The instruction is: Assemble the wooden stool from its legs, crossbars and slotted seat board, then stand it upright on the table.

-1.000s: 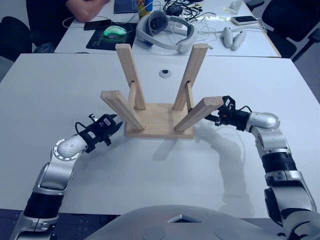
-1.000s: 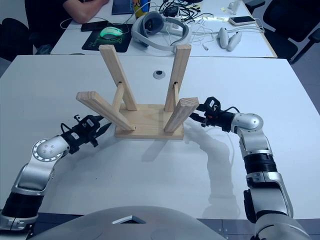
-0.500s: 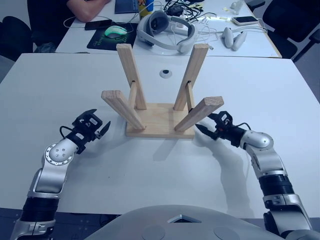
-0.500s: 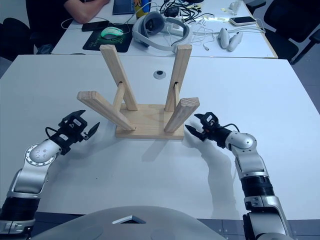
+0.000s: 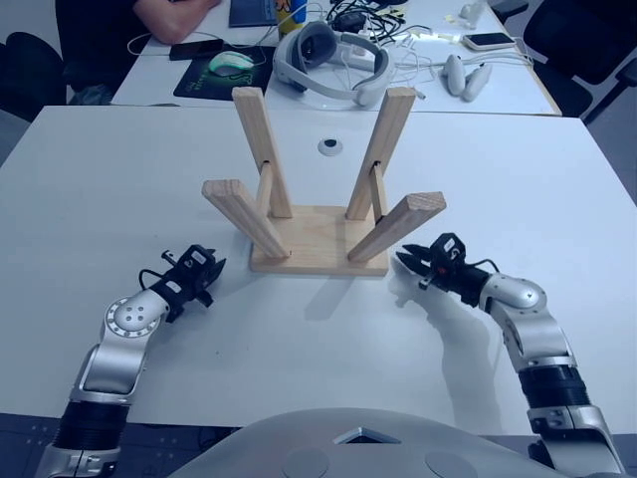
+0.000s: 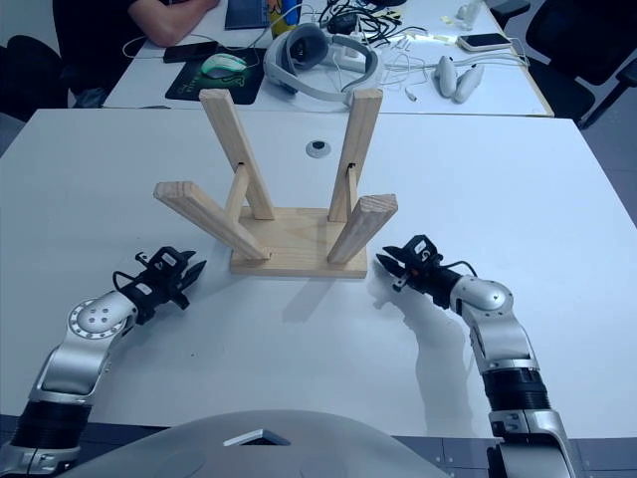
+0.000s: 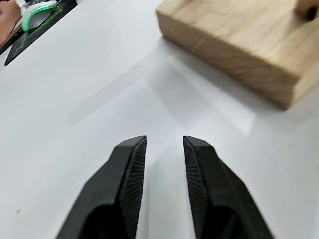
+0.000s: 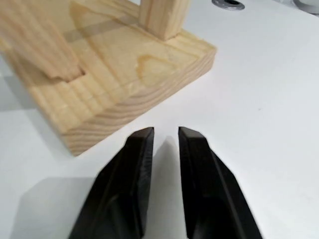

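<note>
The wooden stool stands upside down mid-table, its seat board [image 5: 318, 247] flat on the table and its legs [image 5: 381, 149] splayed upward, with short crossbars low between them. My left gripper [image 5: 211, 269] hovers low over the table a short way left of the board's left edge, open by a narrow gap and holding nothing [image 7: 164, 142]; the board's corner [image 7: 234, 55] lies ahead of it. My right gripper [image 5: 406, 264] sits low just right of the board's right edge, below the near right leg [image 5: 398, 224], also narrowly open and empty [image 8: 166, 130].
A round grommet [image 5: 328, 146] lies in the table behind the stool. The table behind carries a headset [image 5: 328, 60], a mouse [image 5: 229, 62], controllers [image 5: 463, 72] and a phone [image 5: 486, 40]. Bare table surrounds the stool on the near side.
My right gripper dropped from beside the near right leg's top to table height by the board's right edge. My left gripper drew back from the board's left edge and came lower.
</note>
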